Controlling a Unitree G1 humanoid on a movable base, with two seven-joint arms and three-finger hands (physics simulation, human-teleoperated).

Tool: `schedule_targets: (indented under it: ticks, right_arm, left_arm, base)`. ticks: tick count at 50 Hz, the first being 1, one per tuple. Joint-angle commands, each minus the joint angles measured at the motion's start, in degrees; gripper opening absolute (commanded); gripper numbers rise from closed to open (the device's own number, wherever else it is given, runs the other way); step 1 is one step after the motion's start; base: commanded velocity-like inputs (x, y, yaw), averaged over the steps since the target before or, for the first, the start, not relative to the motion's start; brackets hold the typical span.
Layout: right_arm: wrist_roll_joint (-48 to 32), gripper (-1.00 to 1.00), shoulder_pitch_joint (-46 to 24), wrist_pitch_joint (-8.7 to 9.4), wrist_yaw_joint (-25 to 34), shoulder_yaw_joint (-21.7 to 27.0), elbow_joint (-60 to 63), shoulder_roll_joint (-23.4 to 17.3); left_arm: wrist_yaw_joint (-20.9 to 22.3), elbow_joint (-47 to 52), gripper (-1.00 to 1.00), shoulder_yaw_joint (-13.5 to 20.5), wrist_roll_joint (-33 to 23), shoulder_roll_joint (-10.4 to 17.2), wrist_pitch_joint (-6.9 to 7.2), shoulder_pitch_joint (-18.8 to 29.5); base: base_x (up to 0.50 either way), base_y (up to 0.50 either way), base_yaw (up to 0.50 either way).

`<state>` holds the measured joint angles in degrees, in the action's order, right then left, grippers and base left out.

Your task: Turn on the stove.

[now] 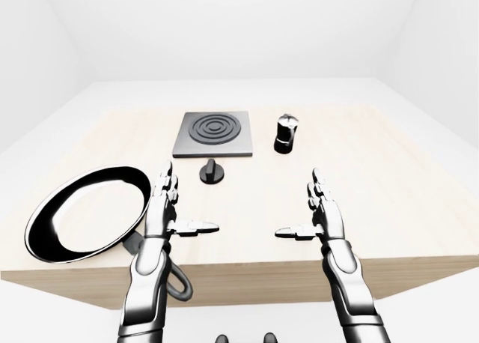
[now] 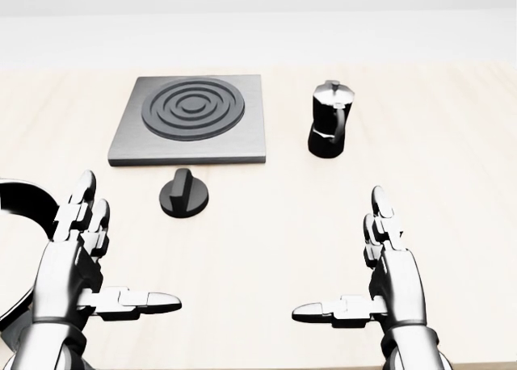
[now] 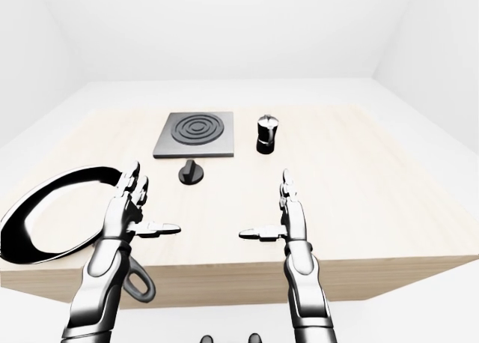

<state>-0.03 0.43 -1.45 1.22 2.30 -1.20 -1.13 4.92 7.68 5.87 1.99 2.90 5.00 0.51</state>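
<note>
The stove knob [image 2: 184, 194], a black round dial with a raised ridge across it, sat on the pale wooden desk [image 2: 452, 184] just below the lower edge of the stove [image 2: 191, 118], a grey square plate with dark concentric rings, in the upper left of the head view. Knob and plate lay close together but apart. To the right of the stove stood a black and silver moka pot [image 2: 329, 120], well clear of the knob. A black frying pan [image 1: 86, 212] with a bright rim rested at the desk's left edge, seen best in the left-eye view, its handle hanging over the near side.

Both hands hovered low in the head view, near the desk's lower edge and well short of the knob. The left hand [image 2: 74, 261] had its fingers spread, thumb pointing inward, holding nothing. The right hand [image 2: 390, 271] was likewise spread and empty.

The step in hand looked to be the reach, not yet begun. The left hand was the nearer one, lying below and left of the knob. A sound approach would bring it up and rightward over the dial, keeping clear of the pan's rim, then set thumb and fingers on either side of the ridge before twisting. Gripping the ridge squarely mattered, since a glancing touch on the smooth round skirt would likely slip.
</note>
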Motion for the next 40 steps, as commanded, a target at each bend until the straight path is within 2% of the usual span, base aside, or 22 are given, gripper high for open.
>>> schedule_targets:
  ticks: [1,13,33,40]
  right_arm:
    - [-0.04,1.00,0.04,0.47,0.01,-0.06,0.53,0.02]
    - [-0.01,1.00,0.09,0.03,0.09,-0.04,0.10,0.04]
    - [0.05,1.00,-0.24,0.30,0.06,0.00,-0.21,0.00]
    - [-0.26,1.00,-0.03,0.40,0.15,-0.12,0.07,-0.05]
  left_arm:
    - [0.13,-0.33,1.00,0.03,0.02,0.05,0.00,0.24]
    - [0.28,-0.50,1.00,-0.06,-0.17,0.07,0.00,0.05]
    - [0.29,-1.19,1.00,0.02,-0.34,0.13,0.00,0.33]
    - [0.17,-0.80,1.00,0.00,-0.49,0.14,0.00,0.22]
  base:
    - [0.31,0.00,0.00]
    - [0.32,0.00,0.00]
    - [0.31,0.00,0.00]
    - [0.05,0.00,0.00]
